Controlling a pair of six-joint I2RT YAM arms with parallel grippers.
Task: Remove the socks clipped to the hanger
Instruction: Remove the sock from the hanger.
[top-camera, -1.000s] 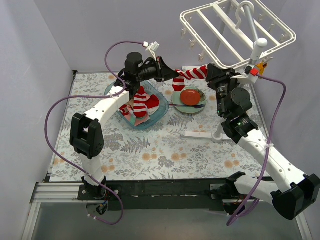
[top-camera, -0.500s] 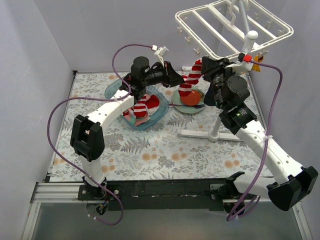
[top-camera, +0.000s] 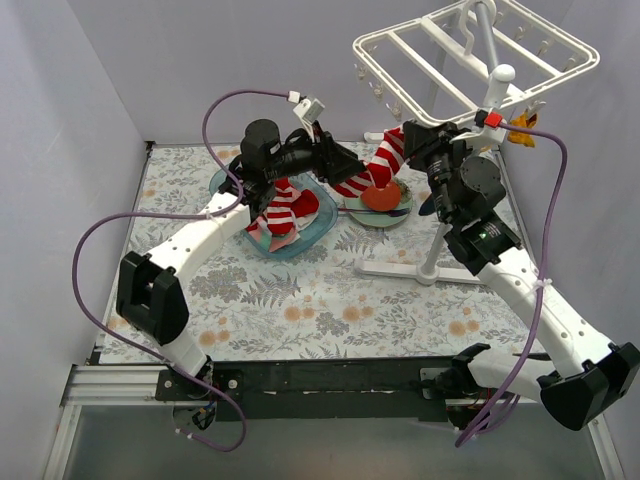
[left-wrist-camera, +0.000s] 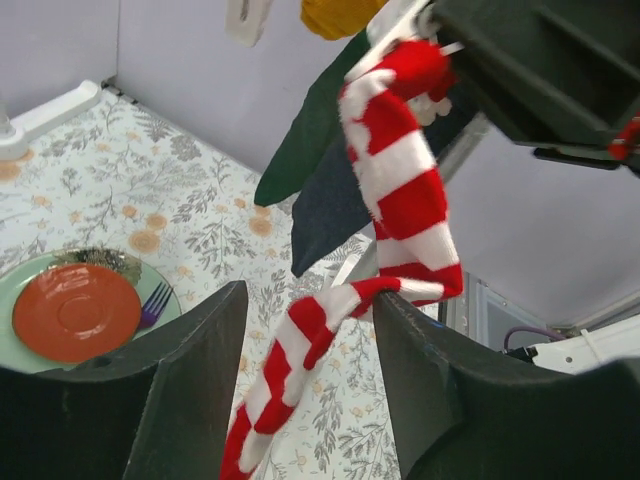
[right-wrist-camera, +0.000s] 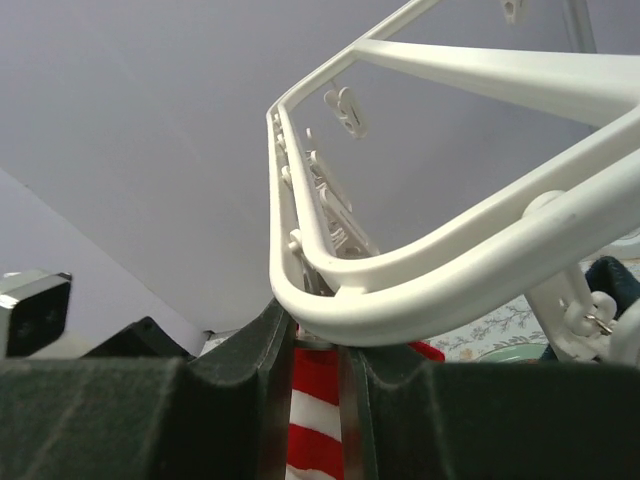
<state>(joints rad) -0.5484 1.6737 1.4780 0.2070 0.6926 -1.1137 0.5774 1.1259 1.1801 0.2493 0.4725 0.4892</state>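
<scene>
The white hanger (top-camera: 420, 60) hangs on its stand at the back right. A red-and-white striped sock (top-camera: 375, 165) dangles from one of its clips. My right gripper (top-camera: 415, 135) is shut on that clip, right under the hanger's rim (right-wrist-camera: 450, 280), with the striped sock (right-wrist-camera: 315, 430) showing between its fingers. My left gripper (left-wrist-camera: 310, 340) is open; the striped sock (left-wrist-camera: 400, 170) runs loosely between its jaws and drapes over one finger. A dark navy sock (left-wrist-camera: 325, 215) and a mustard yellow sock (left-wrist-camera: 335, 15) hang behind it.
A blue translucent tub (top-camera: 315, 235) under the left arm holds several socks (top-camera: 285, 210). A green plate (top-camera: 400, 212) with a red-orange round object and a fork lies beside it. The stand's white foot (top-camera: 400, 270) rests on the floral cloth.
My left gripper has gone from shut to open, loosening its hold on the striped sock. The sock's lower end now hangs down. The hanger has swung slightly.
</scene>
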